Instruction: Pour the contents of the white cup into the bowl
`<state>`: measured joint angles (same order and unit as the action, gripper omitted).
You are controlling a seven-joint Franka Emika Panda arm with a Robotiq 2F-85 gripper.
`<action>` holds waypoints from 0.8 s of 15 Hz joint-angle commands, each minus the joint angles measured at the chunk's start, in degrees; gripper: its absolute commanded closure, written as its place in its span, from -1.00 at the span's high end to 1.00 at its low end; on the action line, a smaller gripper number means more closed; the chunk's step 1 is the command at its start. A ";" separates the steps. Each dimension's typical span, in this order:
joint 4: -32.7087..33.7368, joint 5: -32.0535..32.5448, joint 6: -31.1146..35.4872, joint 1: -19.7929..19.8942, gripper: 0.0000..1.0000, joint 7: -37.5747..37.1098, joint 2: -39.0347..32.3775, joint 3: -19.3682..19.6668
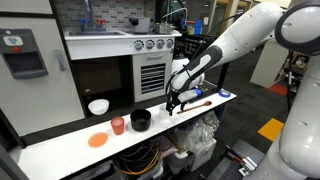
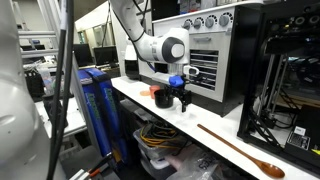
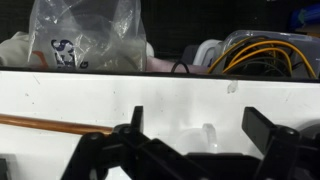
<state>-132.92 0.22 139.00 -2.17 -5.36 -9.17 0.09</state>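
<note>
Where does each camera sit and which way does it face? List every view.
Exterior view: before the long white counter, facing the white kitchen unit; white arm and tool show.
Exterior view: beyond the counter's end, looking along it; arm and tool show.
Wrist view: above the counter's edge, looking down; open tool fingers show.
Shared: the long wooden spoon, exterior and wrist views.

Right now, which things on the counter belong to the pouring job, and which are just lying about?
Job: white cup, probably this one; black bowl; tool, open and empty.
Lying about: red cup; orange disc; wooden spoon.
</note>
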 commanded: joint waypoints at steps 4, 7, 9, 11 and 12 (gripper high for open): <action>6.06 1.05 1.17 -0.41 1.00 0.39 -7.00 -0.36; 7.71 1.22 1.19 -0.77 1.00 0.30 -8.78 -0.34; 8.54 1.63 1.26 -1.06 1.00 0.14 -9.71 -0.21; 9.05 1.80 1.28 -1.16 1.00 0.31 -10.21 -0.21; 9.28 2.11 1.42 -1.29 1.00 0.17 -10.46 -0.15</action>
<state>-125.26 1.32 139.67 -3.37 -5.29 -17.99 0.06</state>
